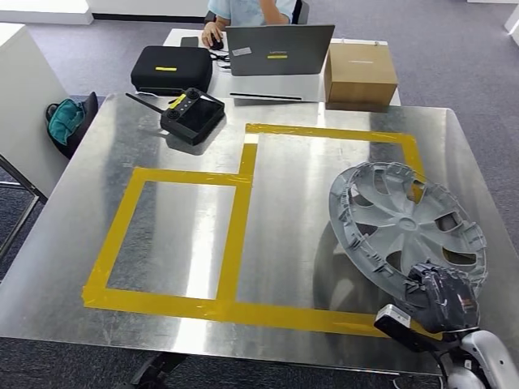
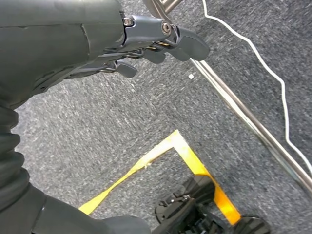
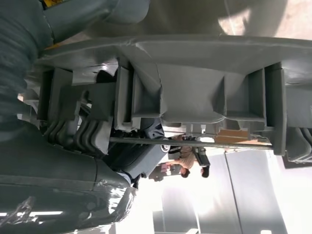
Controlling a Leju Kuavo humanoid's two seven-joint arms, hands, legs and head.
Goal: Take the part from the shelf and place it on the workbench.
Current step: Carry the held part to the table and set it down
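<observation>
Part brought over the surface, not yet let go

From my head, the part [image 1: 407, 229], a grey wheel cover, lies tilted on the metal surface [image 1: 183, 267] just ahead of my right hand [image 1: 442, 298], whose fingers grip its near rim; carrying looks done, release is left. At my left wrist, my left hand [image 2: 162, 44] hangs over carpet, fingers apart, holding nothing. At my right wrist, the part's ribs lie against my fingers [image 3: 88, 134].

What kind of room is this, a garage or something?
More likely a robot test lab or workshop in an office than a garage. A metal workbench is marked with yellow tape, a person works at a laptop, and grey carpet covers the floor. The right robot hand holds a hubcap.
</observation>
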